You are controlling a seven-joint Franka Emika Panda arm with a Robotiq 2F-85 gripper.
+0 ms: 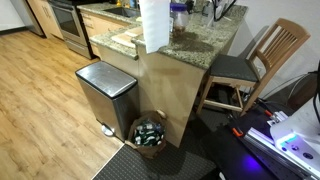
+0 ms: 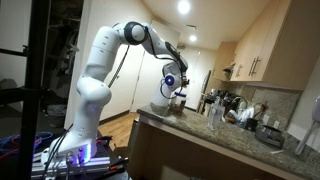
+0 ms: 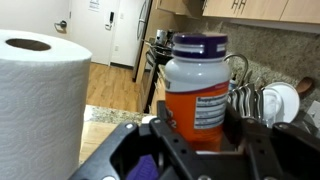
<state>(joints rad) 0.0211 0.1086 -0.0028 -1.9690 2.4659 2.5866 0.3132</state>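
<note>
An orange supplement bottle (image 3: 197, 80) with a dark blue lid and a white label fills the middle of the wrist view. My gripper (image 3: 200, 125) is shut on the bottle, one black finger (image 3: 165, 122) pressed against each side of its lower half. A white paper towel roll (image 3: 38, 100) stands upright just left of it. In an exterior view the bottle (image 1: 179, 20) is by the roll (image 1: 152, 25), above the granite counter (image 1: 205, 45). Another exterior view shows the white arm reaching over the counter with the gripper (image 2: 173, 90) pointing sideways.
A dish rack with plates (image 3: 268, 100) stands to the right of the bottle. Several bottles and kitchen items (image 2: 235, 112) crowd the counter. On the floor below are a steel trash can (image 1: 105, 92), a paper bag (image 1: 150, 132) and a wooden chair (image 1: 262, 62).
</note>
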